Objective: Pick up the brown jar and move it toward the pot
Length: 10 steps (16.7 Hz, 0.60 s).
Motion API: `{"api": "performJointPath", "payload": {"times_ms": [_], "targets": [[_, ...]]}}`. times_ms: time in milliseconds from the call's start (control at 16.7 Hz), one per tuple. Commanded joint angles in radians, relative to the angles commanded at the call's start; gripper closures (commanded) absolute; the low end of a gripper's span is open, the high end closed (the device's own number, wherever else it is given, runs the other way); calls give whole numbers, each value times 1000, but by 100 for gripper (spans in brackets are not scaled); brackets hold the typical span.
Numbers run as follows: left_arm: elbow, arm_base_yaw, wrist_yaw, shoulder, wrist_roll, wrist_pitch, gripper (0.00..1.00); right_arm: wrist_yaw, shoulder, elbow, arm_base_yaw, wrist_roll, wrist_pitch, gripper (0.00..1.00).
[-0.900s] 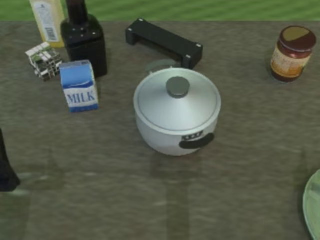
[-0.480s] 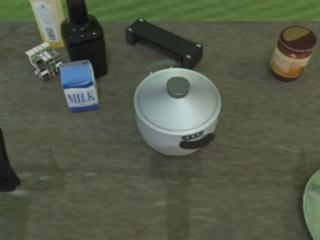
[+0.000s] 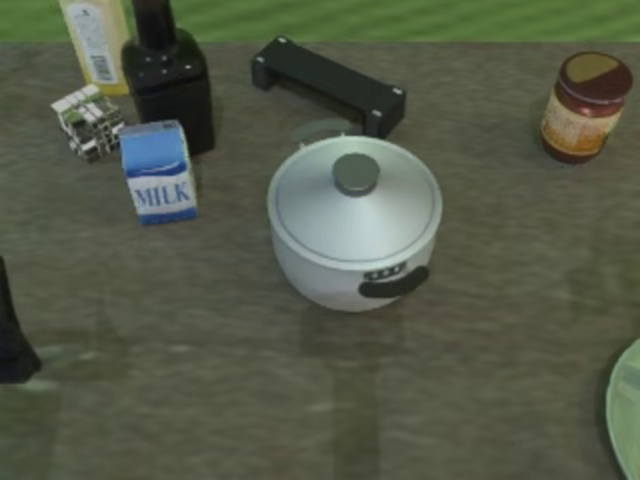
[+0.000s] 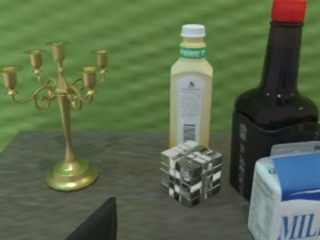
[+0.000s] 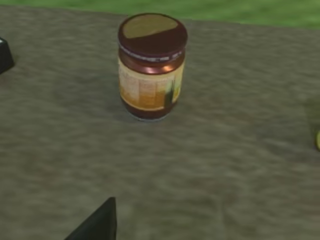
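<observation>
From above, the brown jar (image 3: 586, 106) stands upright at about two o'clock on the desk (image 3: 200, 400), well apart from the pot (image 3: 354, 222) at the centre, so the jar's way to the pot runs toward eight o'clock. Neither gripper shows clearly here; only a dark part of the left arm (image 3: 14, 340) sits at the nine o'clock edge, parked. In the left wrist view are a candlestick (image 4: 59, 115), a yellow bottle (image 4: 191, 87), a mirrored cube (image 4: 191, 172), a black bottle (image 4: 275, 105) and a milk carton (image 4: 287, 197), but no jar. In the right wrist view the jar (image 5: 151, 66) stands straight ahead with bare desk between, its long axis vertical, untouched. The right arm is clearly the nearer one. Whether either gripper is open or closed I cannot tell.
</observation>
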Motion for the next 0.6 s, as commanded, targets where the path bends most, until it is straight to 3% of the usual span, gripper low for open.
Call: {"api": "performJointPath", "payload": {"times_ms": [600], "targets": [[0,0,0,0,0,0,0,-35,934,1061,-8,-168,-439,0]]}}
